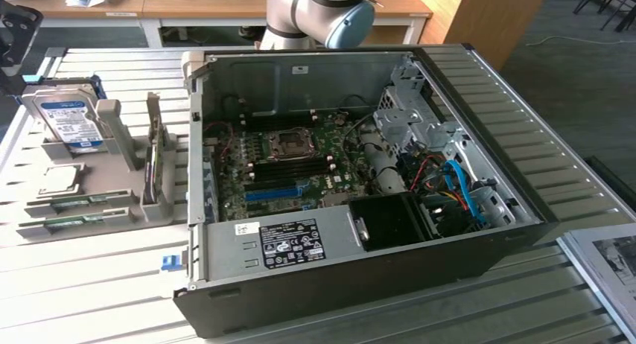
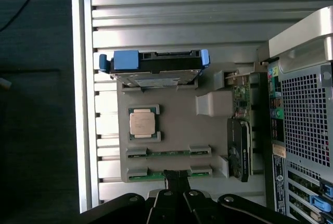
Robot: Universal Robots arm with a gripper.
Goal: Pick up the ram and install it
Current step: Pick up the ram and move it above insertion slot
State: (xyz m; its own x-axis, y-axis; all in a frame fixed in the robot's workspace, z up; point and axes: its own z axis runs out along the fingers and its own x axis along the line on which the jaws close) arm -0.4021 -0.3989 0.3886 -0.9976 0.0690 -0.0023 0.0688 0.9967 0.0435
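Observation:
Two rams lie edge-up in the slots of a grey holder tray [image 2: 177,130]: one green stick [image 2: 169,152] and, beside it, a second [image 2: 151,174]. The same two sticks [image 1: 74,202] [image 1: 70,226] lie at the exterior view's left. My gripper [image 2: 177,179] hangs high above the tray with its dark fingers [image 2: 171,182] together and nothing between them; its tip lines up over the nearer stick. The open computer case [image 1: 447,232] lies beside the tray, its motherboard [image 1: 283,161] showing.
On the tray also stand a hard drive [image 2: 156,70] with blue ends, a processor chip [image 2: 143,124] and an upright card [image 2: 240,99]. A blue slot [image 1: 273,193] crosses the motherboard. The arm's joint [image 1: 318,16] rises behind the case. Papers [image 1: 606,269] lie at the exterior view's right.

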